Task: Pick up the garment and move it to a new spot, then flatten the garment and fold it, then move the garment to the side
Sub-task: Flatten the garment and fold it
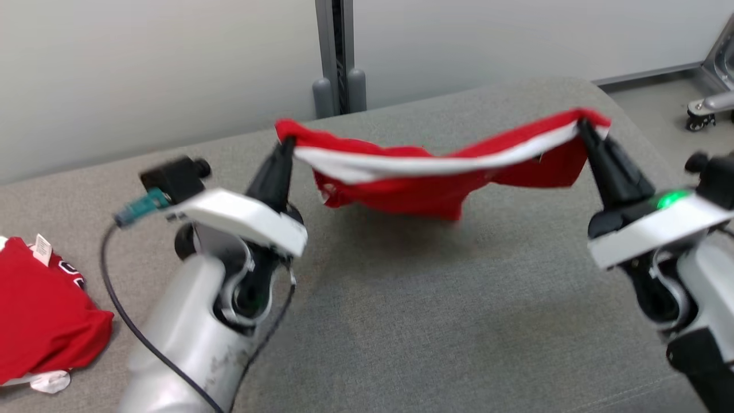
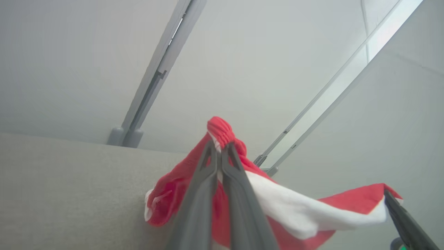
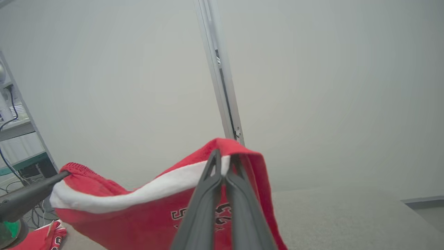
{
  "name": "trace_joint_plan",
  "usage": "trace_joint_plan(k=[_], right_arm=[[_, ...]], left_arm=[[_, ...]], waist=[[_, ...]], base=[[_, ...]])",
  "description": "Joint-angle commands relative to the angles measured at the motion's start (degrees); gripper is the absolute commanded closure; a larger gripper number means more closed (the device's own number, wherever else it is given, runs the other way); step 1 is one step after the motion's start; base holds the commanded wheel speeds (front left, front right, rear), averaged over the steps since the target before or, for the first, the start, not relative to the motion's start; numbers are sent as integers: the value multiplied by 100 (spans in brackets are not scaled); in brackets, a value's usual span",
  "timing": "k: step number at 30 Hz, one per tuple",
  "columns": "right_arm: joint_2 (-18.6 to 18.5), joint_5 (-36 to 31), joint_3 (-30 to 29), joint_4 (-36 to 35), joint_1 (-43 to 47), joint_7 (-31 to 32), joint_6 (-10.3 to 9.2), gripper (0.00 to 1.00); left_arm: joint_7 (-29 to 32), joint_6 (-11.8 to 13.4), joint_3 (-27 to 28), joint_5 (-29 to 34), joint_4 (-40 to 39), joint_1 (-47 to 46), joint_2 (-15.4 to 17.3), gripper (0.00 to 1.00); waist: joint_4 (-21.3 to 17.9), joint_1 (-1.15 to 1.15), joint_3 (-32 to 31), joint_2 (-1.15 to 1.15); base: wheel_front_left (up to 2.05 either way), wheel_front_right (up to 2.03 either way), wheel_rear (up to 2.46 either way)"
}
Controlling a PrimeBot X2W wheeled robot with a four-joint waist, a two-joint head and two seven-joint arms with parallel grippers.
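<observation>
Risk: left fingers and right fingers pinch only thin edges of the sagging shirt above the table; stretching may slip a corner free.

A grey, cloth-covered surface is stretching from the near edge to a far edge that is running along the wall, and it is rounding off at its far right corner. A crumpled red shirt is lying directly on it at the near left. A small white tag is sticking up from the shirt's far side, with dark lettering just beside it. A bit of white fabric is peeking out under its near edge. A soft shadow is falling on the cloth beyond the middle.
</observation>
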Motion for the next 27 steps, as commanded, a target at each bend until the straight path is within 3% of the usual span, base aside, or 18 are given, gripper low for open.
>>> trace_joint_plan(k=[1, 14, 16, 21, 27], right_arm=[[-79, -66, -10, -28, -187, 72, 0, 100], [-268, -374, -345, -161, -1866, 860, 0, 100], [-284, -337, -373, -132, -2186, 1085, 0, 100], [-328, -147, -384, 53, -2940, 1379, 0, 100], [-354, -48, -300, 482, -4151, 1234, 0, 100]], left_arm=[[119, 77, 129, -172, -143, -203, 27, 100], [1165, 1042, 573, -1151, -1204, -1412, 11, 100], [1355, 1295, 542, -1271, -1265, -1773, 7, 100], [1563, 1656, 499, -1092, -998, -2700, 49, 100], [1509, 1751, 403, -671, -358, -4046, 159, 100]], waist=[[7, 0, -132, 0], [75, 0, -91, 0], [109, 0, 162, 0], [113, 0, 913, 0], [56, 0, 1959, 0]], base=[[0, 0, 0], [0, 0, 0], [0, 0, 0], [0, 0, 0], [0, 0, 0]])
